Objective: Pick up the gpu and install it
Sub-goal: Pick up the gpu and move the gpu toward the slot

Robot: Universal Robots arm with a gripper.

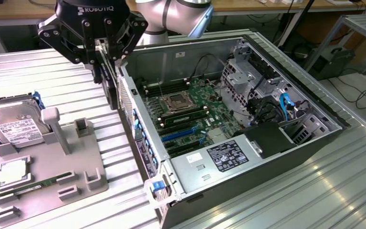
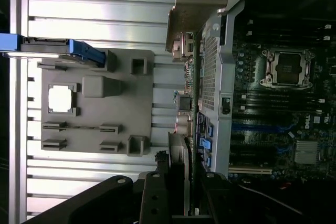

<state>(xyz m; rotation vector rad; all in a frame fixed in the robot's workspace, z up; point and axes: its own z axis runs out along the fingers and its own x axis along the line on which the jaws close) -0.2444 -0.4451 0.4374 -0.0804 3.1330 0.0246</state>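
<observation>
Gripper: the Robotiq gripper (image 1: 106,62) has its fingers clamped on the gpu (image 1: 112,90), pinching the card's two faces.
Gpu position: it hangs edge-on below the fingers, over the ribbed table (image 1: 49,81). It is just outside the computer case (image 1: 132,114), beside the perforated rear wall.
Long axis: it runs roughly level alongside the case's rear wall, with the silver bracket (image 2: 195,9) at the end toward the top of the wrist view.
Way to the slots: the blue expansion slots (image 1: 179,134) on the motherboard (image 1: 199,102) lie beyond that wall, toward the exterior view's right (as I judge it, the card stands upright while they lie flat).
Wrist view adds: the card's green edge, and the black fan (image 2: 178,153) facing the grey parts fixture (image 2: 94,103).
Exterior view adds: the card's height above the table.
</observation>
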